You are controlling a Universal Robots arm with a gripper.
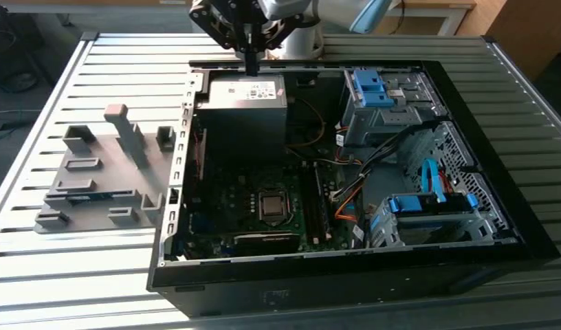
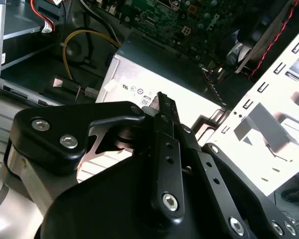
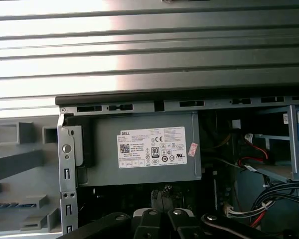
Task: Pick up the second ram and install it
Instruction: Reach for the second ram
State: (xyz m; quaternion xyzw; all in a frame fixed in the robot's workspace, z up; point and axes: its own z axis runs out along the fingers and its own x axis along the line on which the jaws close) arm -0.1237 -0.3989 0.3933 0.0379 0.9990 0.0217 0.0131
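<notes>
Slatted grey metal tabletop carries an open black computer case and, beside it toward the exterior view's left edge, a grey moulded plastic holder tray. Over the case's far edge hangs the black link-armed pincer, its fingertips drawn narrow together with nothing seen between them. Just below it sits the grey boxy metal power supply, which fills the case's far corner on the tray's side. Nearer the front lie the dark green motherboard and its long black slots.

The second ram, a thin dark blue-green stick, lies lengthwise in a groove of the tray, well apart from the pincer.

As I judge it, the pick-up is not yet begun. It would go best with the fingers spread, squared across the stick's flat faces at its middle, and a straight lift so the board does not bind in its groove.

On the power supply are a white printed label and a small red sticker.
</notes>
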